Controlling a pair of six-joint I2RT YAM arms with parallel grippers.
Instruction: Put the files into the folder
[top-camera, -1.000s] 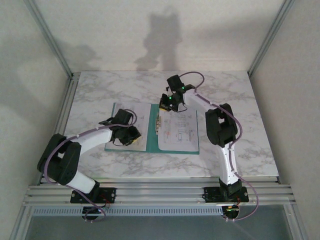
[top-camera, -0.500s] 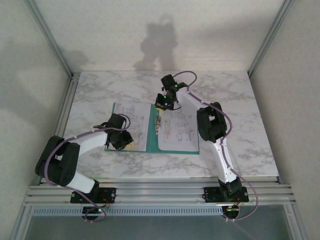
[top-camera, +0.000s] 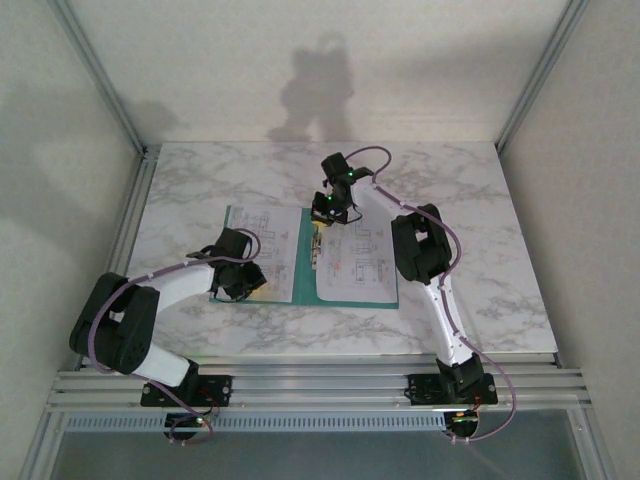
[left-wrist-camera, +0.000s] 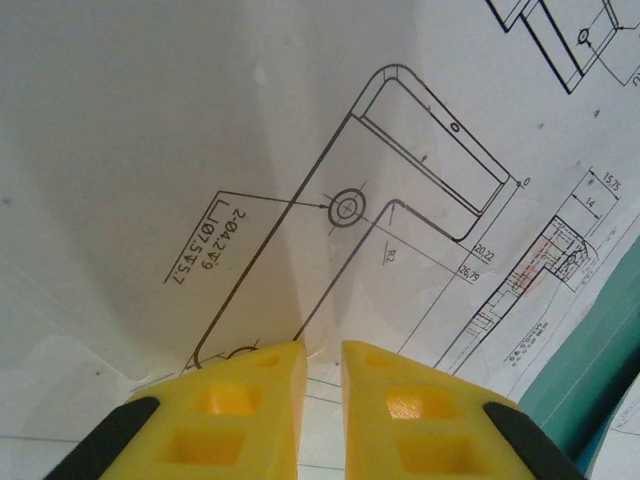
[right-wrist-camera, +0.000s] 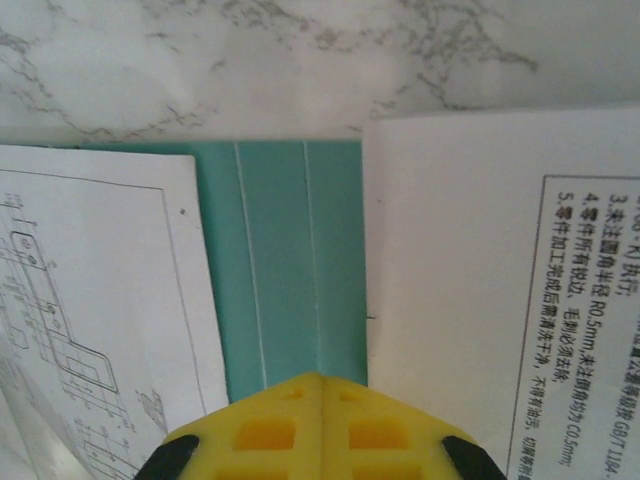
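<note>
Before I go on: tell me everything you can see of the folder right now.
The folder is thin teal-green card, opened flat on the marble table, slightly left of centre. Two creases run along its spine. A white printed sheet covers its left half, another its right, leaving the spine and narrow edges bare. The right gripper, shut, sits over the spine's far end; whether it presses there I cannot tell.
</note>
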